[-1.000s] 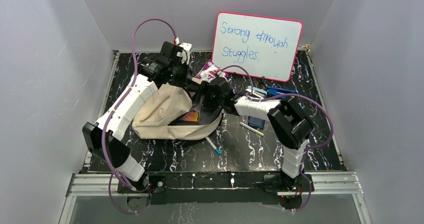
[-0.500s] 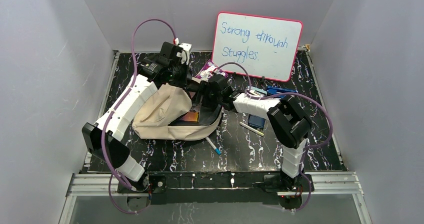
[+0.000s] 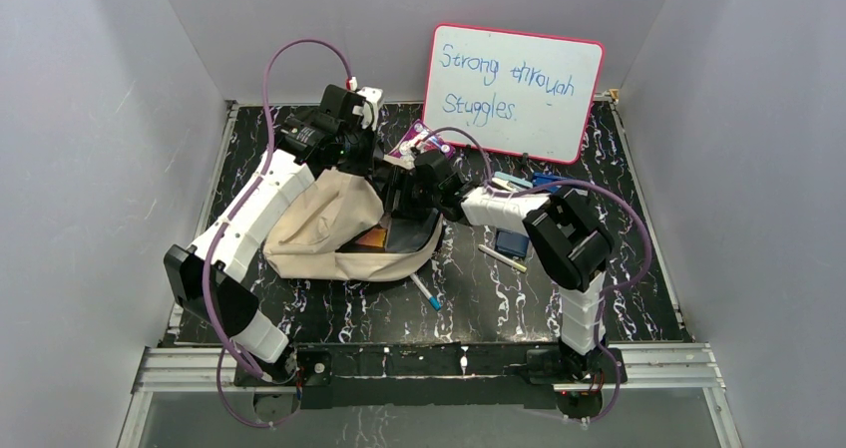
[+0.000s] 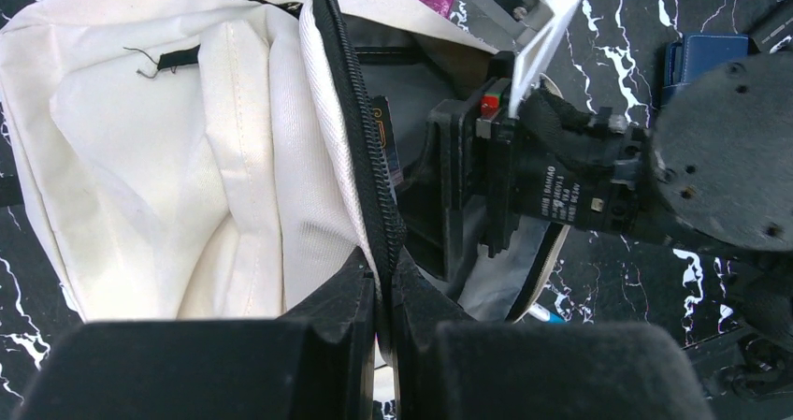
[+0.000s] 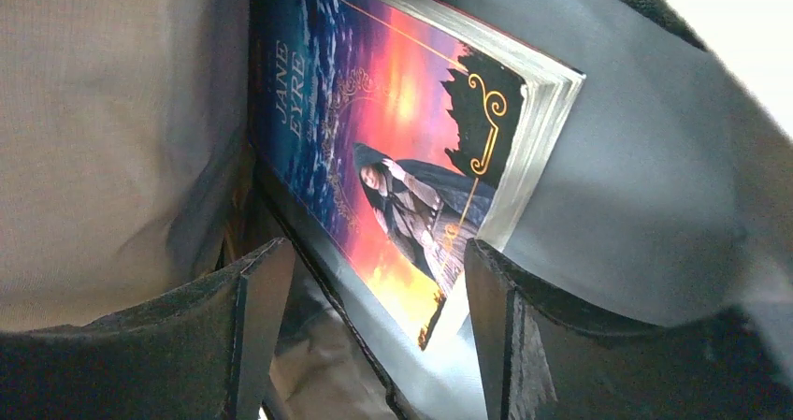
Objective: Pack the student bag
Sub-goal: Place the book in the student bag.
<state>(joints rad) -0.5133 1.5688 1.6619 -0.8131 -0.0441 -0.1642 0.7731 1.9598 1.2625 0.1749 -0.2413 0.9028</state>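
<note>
Inside student bag point(image 3: 319, 221), right claw point(image 5: 369, 263) spread, left claw point(image 4: 383, 272) gripping it

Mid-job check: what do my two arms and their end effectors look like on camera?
The left arm and right arm have white shells with black joints; a purple cable runs along each. The left end effector and right end effector have blocky black fingers with matte padded faces.

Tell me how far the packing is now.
Done: the Jane Eyre book lies in the student bag. In hand: left fingers pinch the zipper edge open; right fingers stand apart by the book. Left: pens and a blue case on the table.
</note>
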